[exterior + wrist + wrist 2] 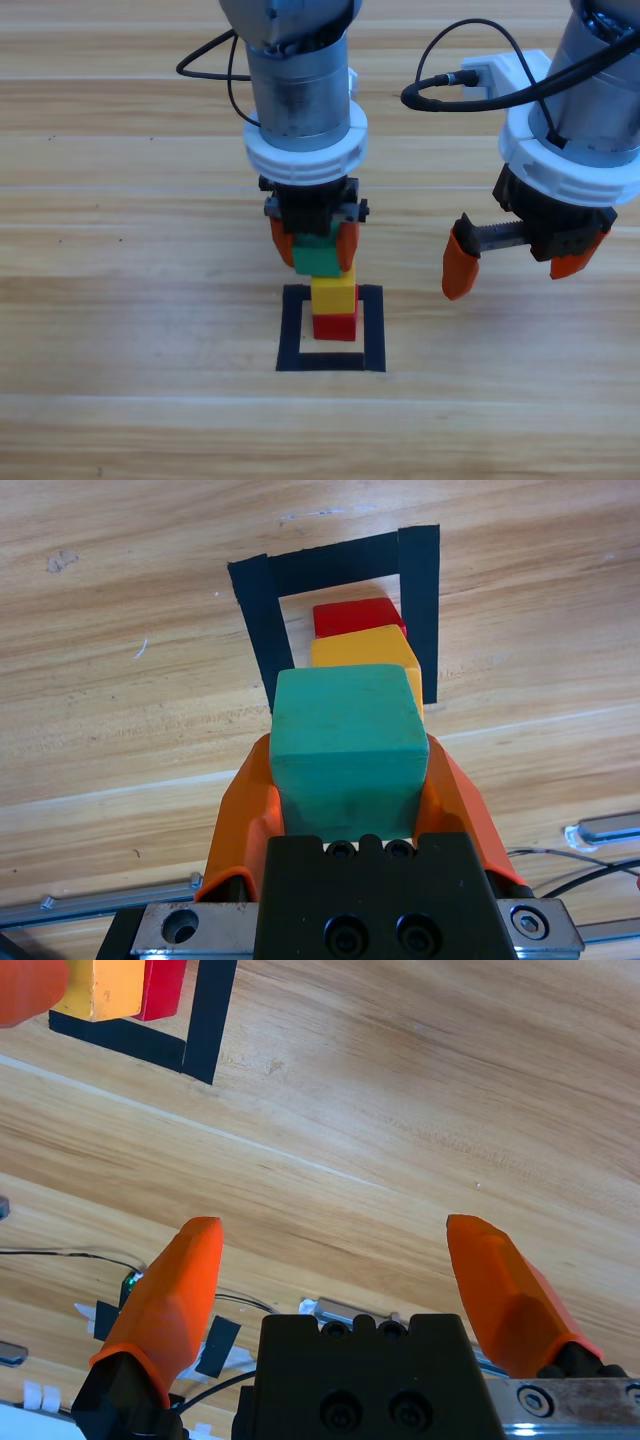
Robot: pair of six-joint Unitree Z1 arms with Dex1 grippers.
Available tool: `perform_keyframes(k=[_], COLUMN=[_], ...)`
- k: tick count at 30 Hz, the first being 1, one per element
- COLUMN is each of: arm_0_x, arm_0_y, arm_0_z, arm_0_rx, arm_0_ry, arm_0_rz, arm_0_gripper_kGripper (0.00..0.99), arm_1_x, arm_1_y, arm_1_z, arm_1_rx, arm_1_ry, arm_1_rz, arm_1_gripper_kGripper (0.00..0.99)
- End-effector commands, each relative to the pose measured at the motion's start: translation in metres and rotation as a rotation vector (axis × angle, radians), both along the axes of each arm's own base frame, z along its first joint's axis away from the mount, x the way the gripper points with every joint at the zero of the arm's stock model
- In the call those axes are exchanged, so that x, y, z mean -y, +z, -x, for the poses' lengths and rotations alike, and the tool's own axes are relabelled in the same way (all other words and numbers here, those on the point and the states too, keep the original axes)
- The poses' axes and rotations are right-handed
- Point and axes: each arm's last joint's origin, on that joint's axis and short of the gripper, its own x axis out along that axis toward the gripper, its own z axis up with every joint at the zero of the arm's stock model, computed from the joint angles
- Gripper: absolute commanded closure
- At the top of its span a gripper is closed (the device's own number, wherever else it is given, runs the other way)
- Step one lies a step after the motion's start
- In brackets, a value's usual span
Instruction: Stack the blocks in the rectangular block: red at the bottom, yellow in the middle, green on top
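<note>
Gripping: the left gripper has its 2 orange jaws closed on opposite sides of the teal-green cube, as the left wrist view shows.
Teal-green cube: held just over the yellow cube; from the high view its lower edge meets the yellow cube's top, but whether it rests there or hangs a hair above I cannot tell. In the left wrist view it hides part of the stack behind it.
Yellow cube: sits on the red cube, roughly squared with it; both show past the green one in the left wrist view.
Red cube: on bare wood inside the black tape square, toward its far, right part, close to the right strip.
Black tape square: flat on the wooden table, 3 strips in sight in the left wrist view.
Right gripper: hangs above the table well to the right of the square, jaws spread wide with nothing between them.
</note>
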Motion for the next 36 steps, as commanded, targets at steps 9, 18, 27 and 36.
perform_keyframes(k=[9, 18, 27, 36], arm_0_x=[0.015, 0.017, 0.018, 0.019], arm_0_y=[-0.022, -0.023, -0.026, -0.027], arm_0_z=[0.001, 0.001, 0.0, 0.0], arm_0_rx=[-0.023, -0.022, -0.024, -0.023], arm_0_ry=[-0.036, -0.043, -0.048, -0.054], arm_0_rz=[-0.036, -0.035, -0.037, -0.039], arm_0_gripper_kGripper=[0.936, 0.935, 0.935, 0.935], arm_1_x=[0.008, 0.033, 0.084, 0.076], arm_1_y=[-0.003, 0.024, 0.048, 0.039], arm_1_z=[0.001, 0.028, 0.075, 0.077], arm_1_rx=[-0.032, 0.101, 0.355, 0.271], arm_1_ry=[0.044, 0.132, 0.204, 0.368], arm_1_rz=[-0.064, -0.281, -0.49, -0.562], arm_1_gripper_kGripper=[0.001, 0.002, 0.005, 0.004])
